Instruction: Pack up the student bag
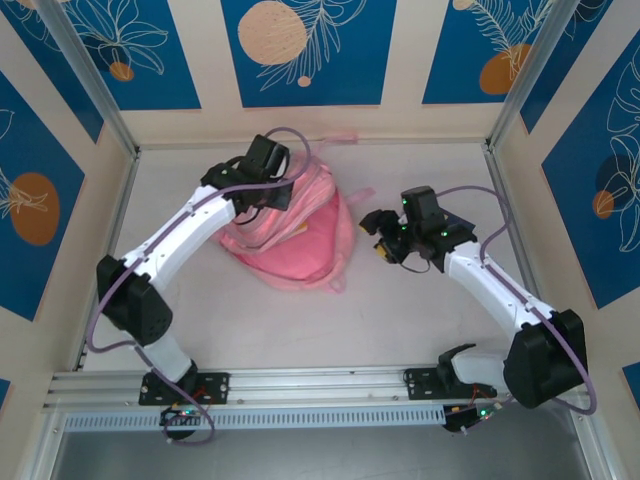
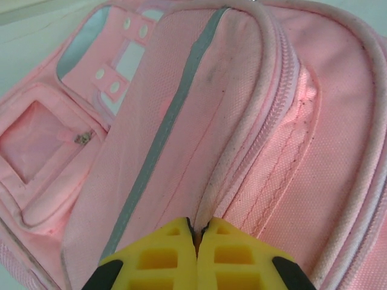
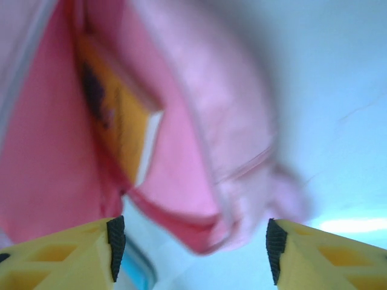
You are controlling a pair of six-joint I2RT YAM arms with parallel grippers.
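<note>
top view: student bag [image 1: 295,240] slumped mid-desk [image 1: 400,320], mouth toward right. left arm stretches over bag's far top, left tool [image 1: 272,195] on fabric there. right arm bent, right tool [image 1: 380,238] just beside bag's right edge.

left wrist: left tool [image 2: 196,241] fingers pressed together, pinching fabric fold by zip, seemingly holding flap.

right wrist, blurred: right tool [image 3: 193,241] spread wide, empty. orange book [image 3: 121,127] sits inside open pocket. judgement: packing partly done, zip not yet closed.

Pale table [image 1: 400,320], pink student bag [image 1: 300,245] on it near the middle.
</note>
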